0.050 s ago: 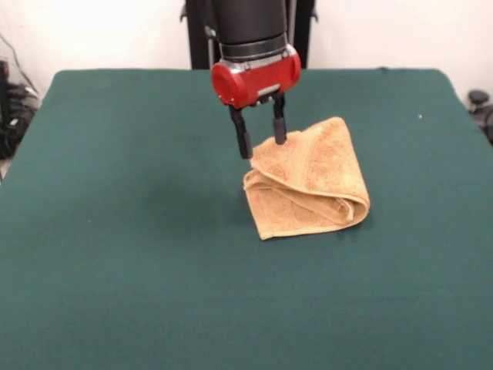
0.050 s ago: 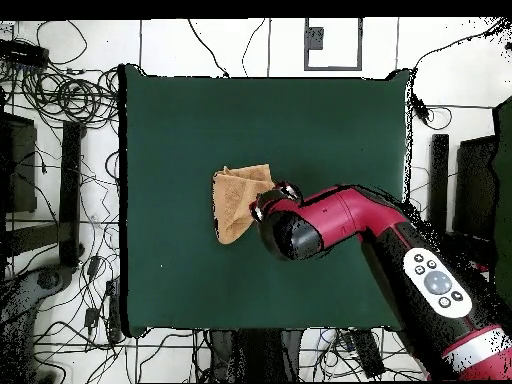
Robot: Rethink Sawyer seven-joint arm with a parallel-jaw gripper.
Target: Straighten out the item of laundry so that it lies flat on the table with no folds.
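Towel (image 1: pixel 308 179) still folded over, grab step underway.
Gripper (image 1: pixel 260 136) fingers apart at its far corner, maybe touching; next: pinch, pull outward.

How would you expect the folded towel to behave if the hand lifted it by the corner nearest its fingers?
The towel would probably drape and unfold, since it lies in soft doubled layers with a rolled edge. It looks light, so the hand, once closed on it, should lift it easily. Terry pile against the felt-like table may drag rather than slide.
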